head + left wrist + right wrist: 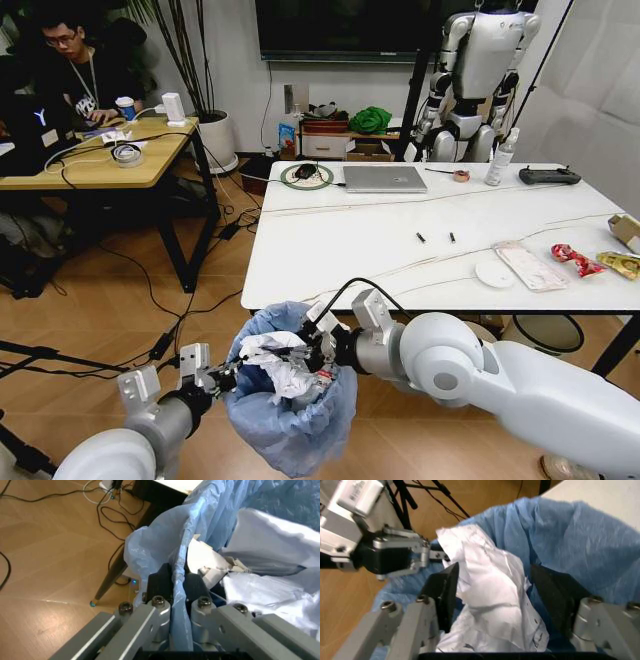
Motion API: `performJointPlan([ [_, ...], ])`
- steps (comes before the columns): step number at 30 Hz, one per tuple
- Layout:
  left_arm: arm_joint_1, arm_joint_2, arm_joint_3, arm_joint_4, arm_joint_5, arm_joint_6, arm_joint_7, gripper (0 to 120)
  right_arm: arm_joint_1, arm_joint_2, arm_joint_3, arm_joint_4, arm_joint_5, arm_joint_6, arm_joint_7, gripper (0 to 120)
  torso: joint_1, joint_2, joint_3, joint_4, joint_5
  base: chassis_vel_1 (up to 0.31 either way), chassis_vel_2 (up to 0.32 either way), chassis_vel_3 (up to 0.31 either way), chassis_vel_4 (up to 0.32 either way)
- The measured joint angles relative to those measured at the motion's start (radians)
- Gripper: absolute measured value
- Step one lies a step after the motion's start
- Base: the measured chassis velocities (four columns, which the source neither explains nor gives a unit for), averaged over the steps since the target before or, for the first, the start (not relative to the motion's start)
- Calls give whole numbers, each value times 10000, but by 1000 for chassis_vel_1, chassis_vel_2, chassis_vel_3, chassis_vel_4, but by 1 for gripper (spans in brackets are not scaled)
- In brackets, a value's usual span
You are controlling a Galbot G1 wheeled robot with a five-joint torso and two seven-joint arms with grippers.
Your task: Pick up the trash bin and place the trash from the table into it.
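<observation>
Trash bin (290, 420) hangs in front of the tabletop (340, 250), below its near edge, blue bag bulging over the rim. Contents: crumpled white paper (280, 365) piled at the mouth, with small dark and red bits beside it.

Left tool (228, 375) at the bin's rim on the robot's left side. Left wrist view: fingers (161, 583) closed narrow, with a fold of the blue bag (165, 547) pinched between them, so this tool holds the bin.

Right tool (310, 350) over the bin mouth from the opposite side. Right wrist view: fingers (445, 588) stand wide; the white paper (492, 603) lies between them, touching the one finger and clear of the other. Left tool (395, 557) shows just beyond the paper.

On the tabletop, well away from both tools toward the robot's right: white lid (494, 273), clear package (530, 266), red wrapper (576, 259), yellow wrapper (620, 264).
</observation>
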Motion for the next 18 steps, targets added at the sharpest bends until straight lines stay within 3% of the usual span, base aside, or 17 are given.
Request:
performJointPlan([
  [10, -33, 3, -2, 82, 57, 24, 0, 0, 352, -183, 730, 331, 509, 192, 22, 95, 0, 2, 0, 0, 1, 0, 0, 0, 0],
  [12, -34, 2, -4, 90, 69, 24, 1, 0, 402, -210, 1076, 370, 583, 259, 20, 98, 0, 2, 0, 0, 1, 0, 0, 0, 0],
  [18, -40, -49, -9, 118, 286, 21, 139, 0, -579, -976, 4060, 373, 563, 1126, 21, 100, 0, 2, 0, 0, 2, 0, 0, 0, 0],
])
